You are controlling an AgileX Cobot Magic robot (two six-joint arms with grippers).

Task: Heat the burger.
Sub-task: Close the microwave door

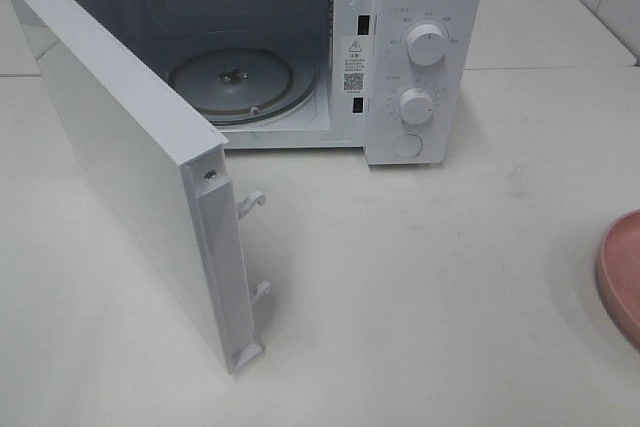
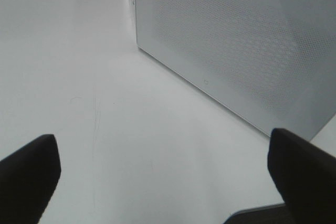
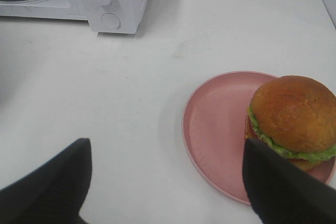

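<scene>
Both claws stand spread and hold nothing: the right claw (image 3: 165,182) hangs over bare counter (image 3: 131,103) with one dark finger (image 3: 283,187) just beside the burger (image 3: 294,121), though whether it touches the bun I cannot tell from this angle. That burger sits on a pink plate (image 3: 215,129), toward the plate's side away from the microwave. Only a sliver of the plate shows in the high view, at the right edge. The left claw (image 2: 163,171) hovers over the counter near the outer face of the microwave door (image 2: 236,45). Farther back, the microwave (image 1: 425,67) stands with its door swung wide, its glass turntable (image 1: 240,82) bare, two knobs (image 1: 426,45) on the front panel.
</scene>
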